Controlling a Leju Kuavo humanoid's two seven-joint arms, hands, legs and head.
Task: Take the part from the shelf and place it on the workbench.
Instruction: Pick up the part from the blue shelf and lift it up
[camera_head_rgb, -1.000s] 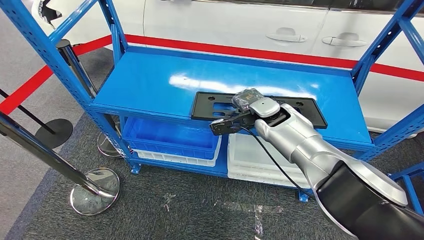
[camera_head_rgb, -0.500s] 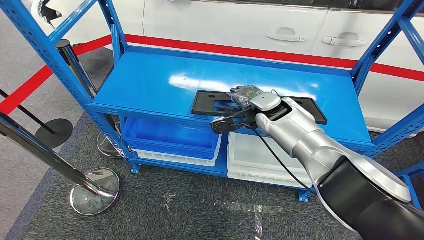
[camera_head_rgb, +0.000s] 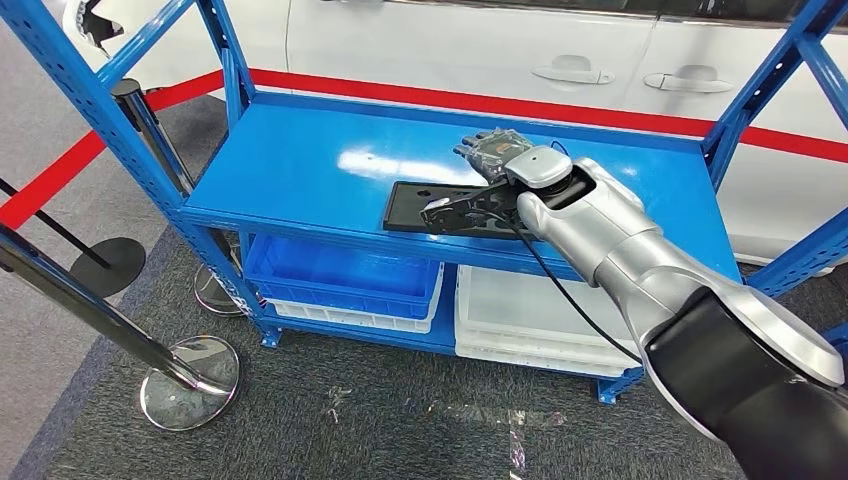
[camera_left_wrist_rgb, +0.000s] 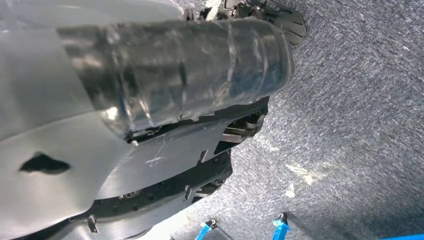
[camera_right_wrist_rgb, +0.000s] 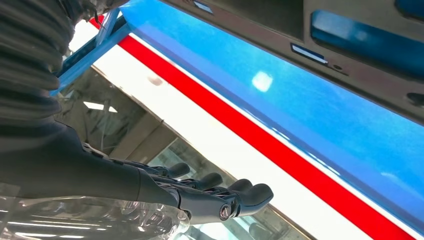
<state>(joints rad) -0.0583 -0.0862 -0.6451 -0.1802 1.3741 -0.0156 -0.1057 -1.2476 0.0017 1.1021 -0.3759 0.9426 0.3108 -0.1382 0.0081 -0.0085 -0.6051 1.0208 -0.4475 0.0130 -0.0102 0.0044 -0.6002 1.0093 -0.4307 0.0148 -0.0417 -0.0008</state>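
The flat black plastic plate with holes (camera_head_rgb: 440, 207) lies on the top blue metal shelf (camera_head_rgb: 300, 165), near its front edge. The right hand (camera_head_rgb: 490, 150) is above it, fingers spread, holding nothing. It should come down and grip one edge firmly. A second ago it was lower, nearer the front.

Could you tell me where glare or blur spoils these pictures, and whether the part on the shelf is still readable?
Head view: sharp; a white glare patch lies on the blue shelf behind the black part, which reads clearly beside the right hand. Right wrist view: the bright white band washes out, the near cover is soft, and the fingers are crisp. Left wrist view: the near cover is blurred, while the carpet is sharp.
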